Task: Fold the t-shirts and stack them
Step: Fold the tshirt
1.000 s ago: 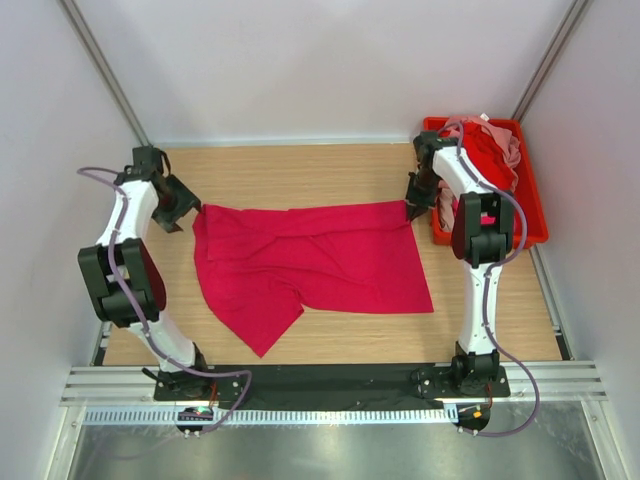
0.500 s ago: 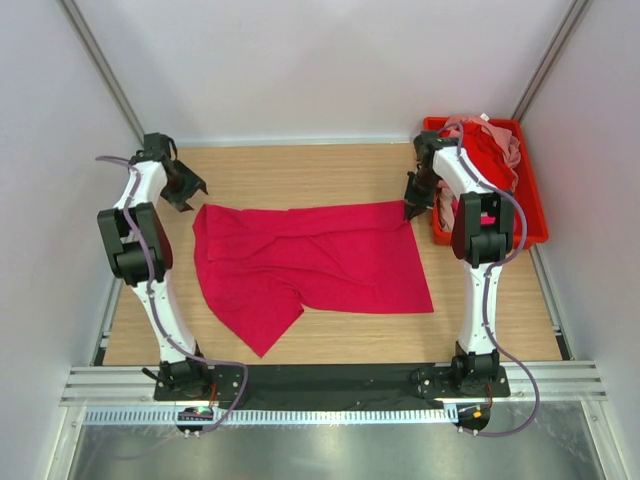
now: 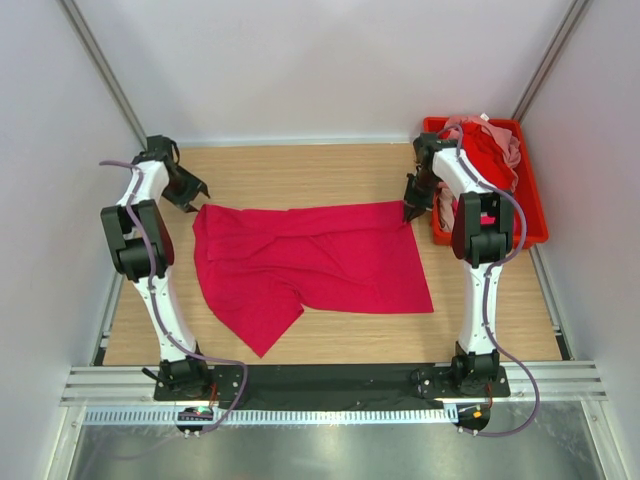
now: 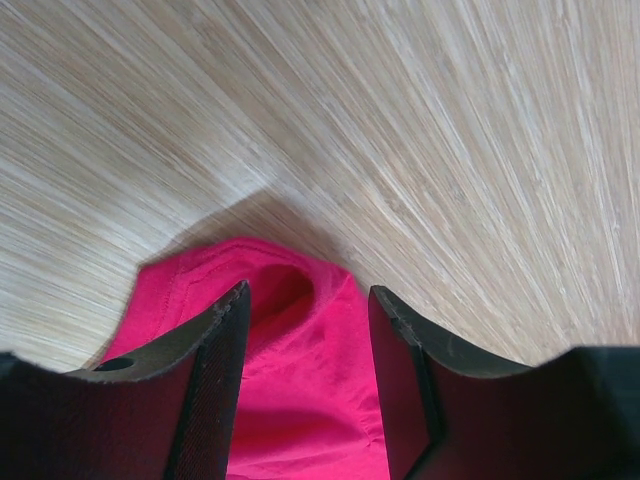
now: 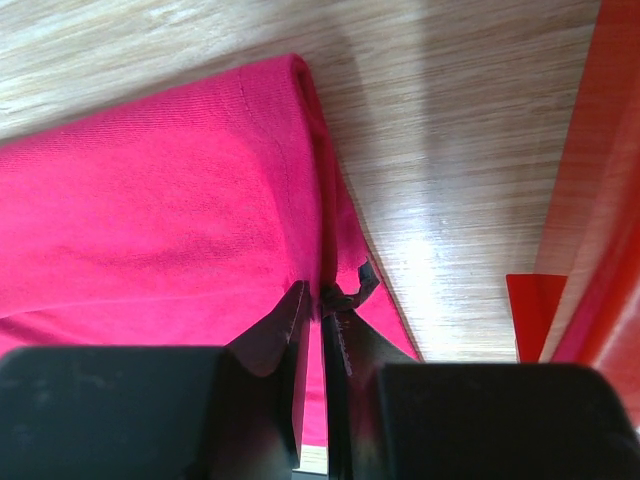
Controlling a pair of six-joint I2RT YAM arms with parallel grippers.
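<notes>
A crimson-magenta t-shirt (image 3: 310, 262) lies spread on the wooden table. My left gripper (image 3: 196, 194) is open just above its far left corner (image 4: 290, 350), the cloth showing between the jaws. My right gripper (image 3: 408, 212) is shut on the shirt's far right corner (image 5: 200, 200), pinching a fold of the hem between the fingers. More shirts, red (image 3: 488, 152) and pale pink (image 3: 510, 150), are heaped in the bin at the right.
A rigid red plastic bin (image 3: 535, 215) stands at the far right of the table, close to my right arm; its wall shows in the right wrist view (image 5: 610, 200). White walls enclose the table at the back and sides.
My left gripper has come down toward the shirt's far left corner and begun to close. The right gripper and the shirt have stayed in place.
</notes>
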